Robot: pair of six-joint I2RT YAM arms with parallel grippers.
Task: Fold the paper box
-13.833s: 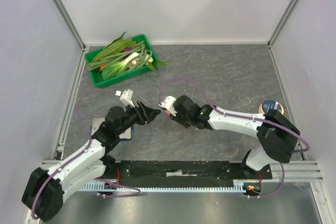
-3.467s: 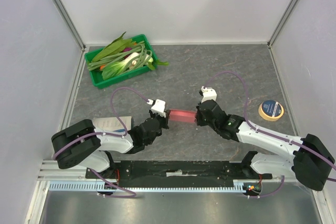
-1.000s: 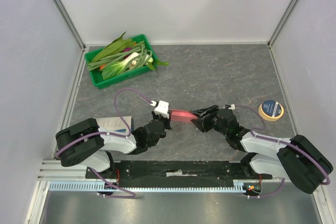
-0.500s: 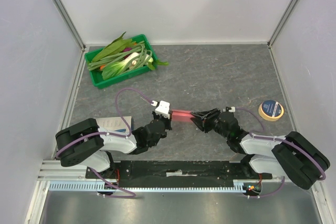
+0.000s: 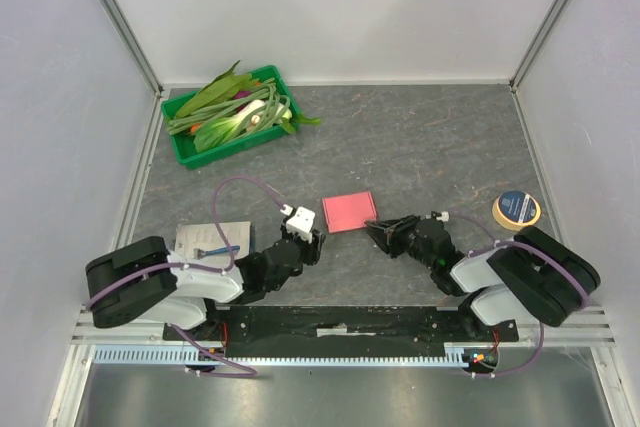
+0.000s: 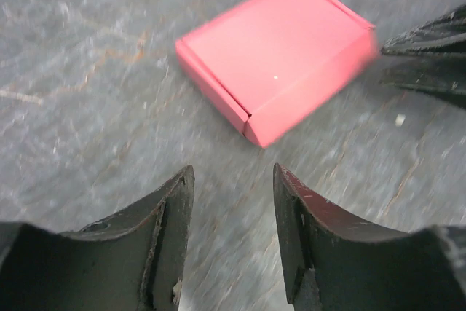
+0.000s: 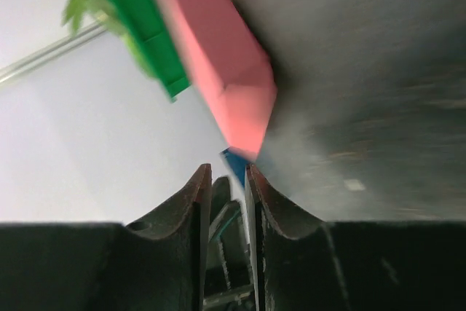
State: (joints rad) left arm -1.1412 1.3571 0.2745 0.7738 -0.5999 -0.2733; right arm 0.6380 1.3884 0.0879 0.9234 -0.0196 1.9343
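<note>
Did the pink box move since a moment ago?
Yes. The paper box now lies flat on the table, slightly farther back toward the green tray, no longer held between the arms.
</note>
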